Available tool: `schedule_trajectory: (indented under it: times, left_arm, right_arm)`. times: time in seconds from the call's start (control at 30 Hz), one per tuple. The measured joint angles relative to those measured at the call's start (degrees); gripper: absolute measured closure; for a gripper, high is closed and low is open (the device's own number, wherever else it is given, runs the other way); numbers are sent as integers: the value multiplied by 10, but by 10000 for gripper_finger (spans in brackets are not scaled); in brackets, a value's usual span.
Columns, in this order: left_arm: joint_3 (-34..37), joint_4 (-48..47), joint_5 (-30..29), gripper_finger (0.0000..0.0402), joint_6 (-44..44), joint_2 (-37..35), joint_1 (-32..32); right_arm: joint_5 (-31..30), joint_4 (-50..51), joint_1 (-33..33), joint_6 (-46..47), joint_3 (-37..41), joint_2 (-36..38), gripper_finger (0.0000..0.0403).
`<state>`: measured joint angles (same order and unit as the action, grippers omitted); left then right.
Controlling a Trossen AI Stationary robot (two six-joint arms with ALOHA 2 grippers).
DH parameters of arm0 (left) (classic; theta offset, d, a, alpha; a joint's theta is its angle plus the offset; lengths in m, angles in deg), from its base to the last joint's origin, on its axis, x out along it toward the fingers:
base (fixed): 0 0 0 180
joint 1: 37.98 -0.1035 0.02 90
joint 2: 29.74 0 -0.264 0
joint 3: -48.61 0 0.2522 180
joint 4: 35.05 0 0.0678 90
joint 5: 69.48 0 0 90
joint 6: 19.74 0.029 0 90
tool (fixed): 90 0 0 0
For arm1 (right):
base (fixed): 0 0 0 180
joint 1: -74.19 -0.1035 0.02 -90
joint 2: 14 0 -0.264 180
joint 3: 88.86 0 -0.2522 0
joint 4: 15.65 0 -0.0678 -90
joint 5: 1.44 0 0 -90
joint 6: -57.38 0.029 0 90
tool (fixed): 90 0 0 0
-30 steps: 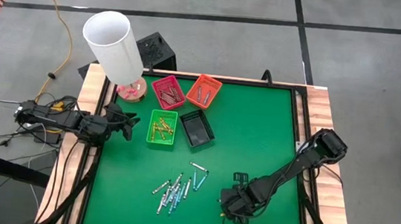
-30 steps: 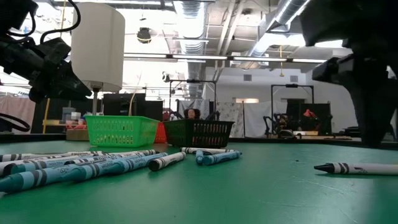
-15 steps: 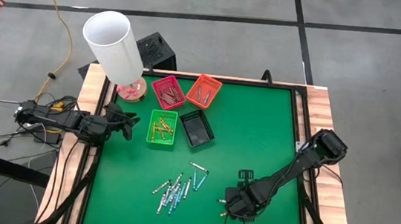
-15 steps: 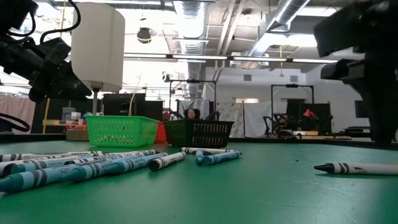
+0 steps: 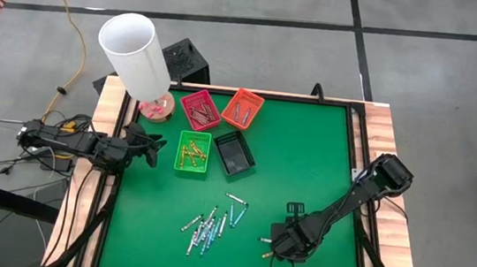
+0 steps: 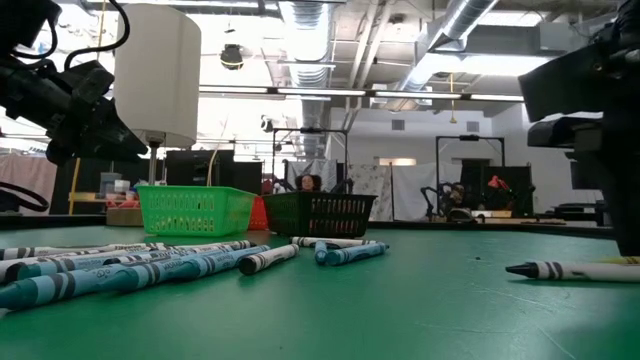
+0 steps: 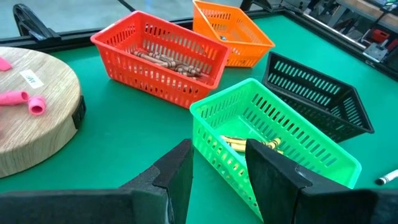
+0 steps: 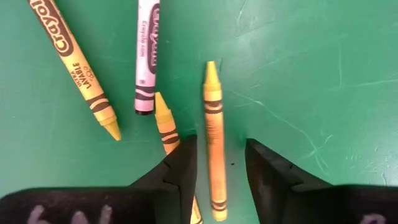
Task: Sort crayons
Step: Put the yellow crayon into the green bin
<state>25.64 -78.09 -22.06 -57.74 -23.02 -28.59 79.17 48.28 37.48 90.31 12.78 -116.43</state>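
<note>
My right gripper (image 8: 221, 177) is open low over the table's near right part (image 5: 280, 245). Its fingers stand on either side of a yellow-orange crayon (image 8: 214, 137) that lies flat, without plainly touching it. Two more yellow-orange crayons (image 8: 165, 124) (image 8: 76, 65) and a white one (image 8: 148, 56) lie beside it. A pile of mostly light blue crayons (image 5: 209, 226) lies at the near middle. My left gripper (image 7: 217, 180) is open and empty at the table's left edge (image 5: 155, 147), facing the green tray (image 7: 273, 134).
Red (image 5: 199, 109), orange (image 5: 242, 108), green (image 5: 193, 151) and black (image 5: 234, 153) trays stand at the far left. The first three hold crayons. A white lamp (image 5: 136, 52) on a wooden base (image 7: 31, 118) stands at the far left corner. A white crayon (image 6: 580, 270) lies beside the yellow-orange ones at the near right.
My right gripper has shifted a little toward the table's right edge, staying low over the loose yellow-orange crayons. The crayons have not moved.
</note>
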Motion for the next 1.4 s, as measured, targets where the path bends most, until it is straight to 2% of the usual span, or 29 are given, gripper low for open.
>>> schedule_trajectory:
  times: [0.2, 0.37, 0.63, 0.93, 1.03, 1.13, 1.4]
  left_arm:
    - [0, 0, -1, 265, 0, 0, 0]
    - [0, 0, 1, 265, 0, 0, 0]
    - [0, -2, 0, 265, 0, 0, 0]
    - [0, -3, -1, 265, 0, 0, 0]
    - [0, -3, -2, 265, 0, 0, 0]
    - [0, -3, -3, 265, 3, 0, 0]
    - [0, -2, -3, 265, 4, 0, 0]
  right_arm:
    - [-4, -22, 13, -17, 7, 1, 293]
    - [20, -76, 28, -20, 36, 4, 314]
    - [24, -82, 30, -20, 39, 3, 395]
    - [18, -80, 44, -15, 9, 2, 400]
    - [-21, -103, 55, -19, -5, 0, 401]
    - [-50, -103, 70, -41, -23, 1, 402]
    - [-75, -159, 120, -123, -59, 2, 402]
